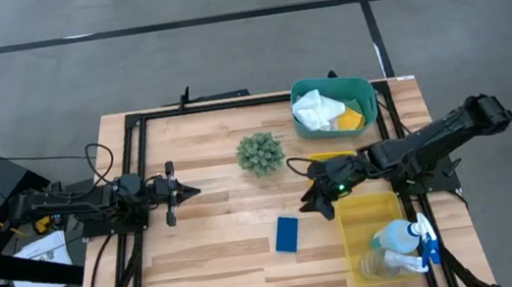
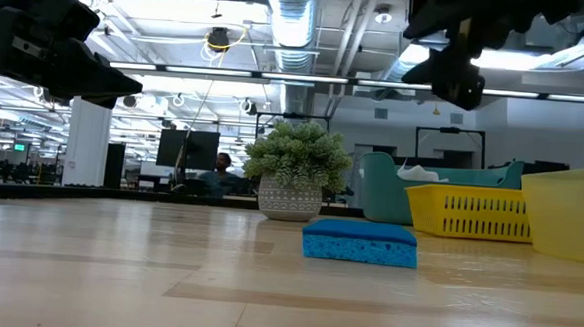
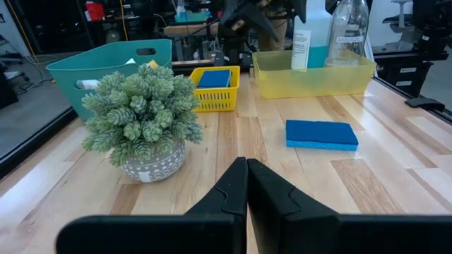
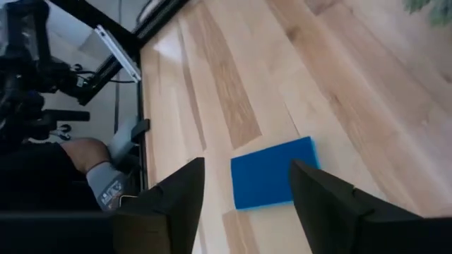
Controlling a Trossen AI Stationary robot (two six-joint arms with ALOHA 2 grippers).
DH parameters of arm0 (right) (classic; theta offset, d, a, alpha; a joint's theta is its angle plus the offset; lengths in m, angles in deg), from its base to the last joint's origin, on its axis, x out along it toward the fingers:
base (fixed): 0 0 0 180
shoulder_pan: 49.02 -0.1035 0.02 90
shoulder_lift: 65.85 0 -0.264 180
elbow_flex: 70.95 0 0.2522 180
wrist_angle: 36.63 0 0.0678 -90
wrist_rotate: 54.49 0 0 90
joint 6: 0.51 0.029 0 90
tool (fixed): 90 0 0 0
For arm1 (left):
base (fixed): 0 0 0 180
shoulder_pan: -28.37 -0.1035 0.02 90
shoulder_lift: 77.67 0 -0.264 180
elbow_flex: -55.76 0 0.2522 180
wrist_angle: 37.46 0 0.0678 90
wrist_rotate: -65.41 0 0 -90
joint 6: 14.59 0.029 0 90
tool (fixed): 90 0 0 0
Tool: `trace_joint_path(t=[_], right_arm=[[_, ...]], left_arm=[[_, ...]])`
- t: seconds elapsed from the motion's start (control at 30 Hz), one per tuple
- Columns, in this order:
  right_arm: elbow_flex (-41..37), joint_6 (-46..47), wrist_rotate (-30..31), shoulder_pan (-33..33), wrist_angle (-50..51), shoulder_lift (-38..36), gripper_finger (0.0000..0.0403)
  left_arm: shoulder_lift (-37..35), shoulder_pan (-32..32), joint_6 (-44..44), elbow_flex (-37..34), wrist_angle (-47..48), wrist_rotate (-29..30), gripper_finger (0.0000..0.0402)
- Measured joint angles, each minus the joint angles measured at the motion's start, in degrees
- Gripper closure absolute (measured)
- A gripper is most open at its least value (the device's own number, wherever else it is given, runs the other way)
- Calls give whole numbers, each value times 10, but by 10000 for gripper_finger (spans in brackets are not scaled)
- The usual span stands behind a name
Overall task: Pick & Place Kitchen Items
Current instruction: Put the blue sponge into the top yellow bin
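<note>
While my right claw hangs open and empty above the blue sponge at lower centre, neither finger could nudge it across the counter.

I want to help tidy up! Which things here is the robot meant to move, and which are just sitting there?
To move:
blue sponge on the bare table
spray bottle and clear bottle, in the yellow bin
white cloth and yellow sponge, in the teal bin

Just sitting there:
plant ball
small yellow basket
</note>
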Motion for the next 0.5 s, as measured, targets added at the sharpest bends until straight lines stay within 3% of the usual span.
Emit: trace_joint_path(t=[0.2, 0.5], right_arm=[[50, 31, 3, -21, -2, 79, 222], [181, 26, -21, -35, 111, 242, 229]], left_arm=[[0, 0, 0, 0, 0, 0, 400], [0, 0, 0, 0, 0, 0, 400]])
